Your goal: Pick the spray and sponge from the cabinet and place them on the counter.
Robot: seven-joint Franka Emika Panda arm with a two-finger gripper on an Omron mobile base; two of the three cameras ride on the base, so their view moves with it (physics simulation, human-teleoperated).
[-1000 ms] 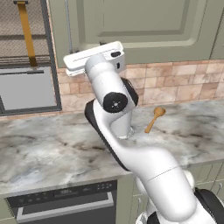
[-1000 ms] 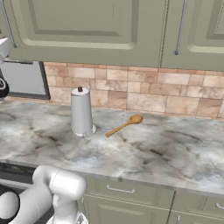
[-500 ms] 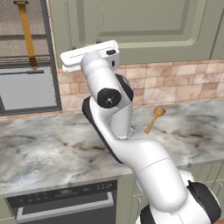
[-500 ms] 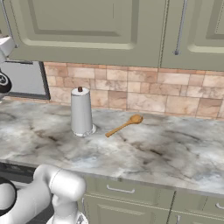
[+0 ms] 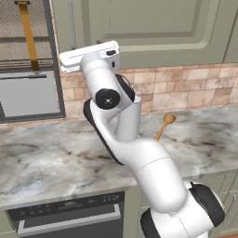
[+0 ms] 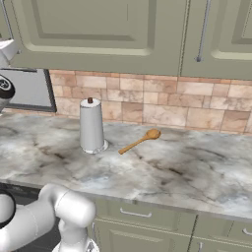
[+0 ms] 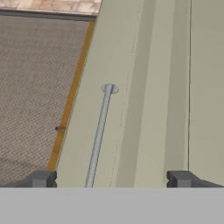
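The olive-green cabinet [image 5: 153,23] hangs shut above the counter [image 5: 51,162], so the spray and the sponge are hidden. Its long thin metal handle [image 5: 72,23] runs down the door's left edge. In the left base view my white hand [image 5: 88,52] is raised just below and in front of that handle. In the hand view the handle [image 7: 99,135] runs from the middle down between the fingertips, left of centre. My gripper [image 7: 111,179] is open with nothing between its fingers. The cabinet door [image 7: 148,87] lies close ahead.
A wire-mesh unit [image 5: 25,56] with an orange strap [image 5: 29,37] adjoins the cabinet's left side. On the counter [image 6: 172,172] stand a white paper-towel roll [image 6: 91,125] and a wooden spoon [image 6: 140,141]. A second cabinet door with a handle [image 6: 202,29] is to the right.
The arm has swung the hand left and slightly up, closer to the cabinet handle. The gripper has stayed open. Nothing on the counter has moved.
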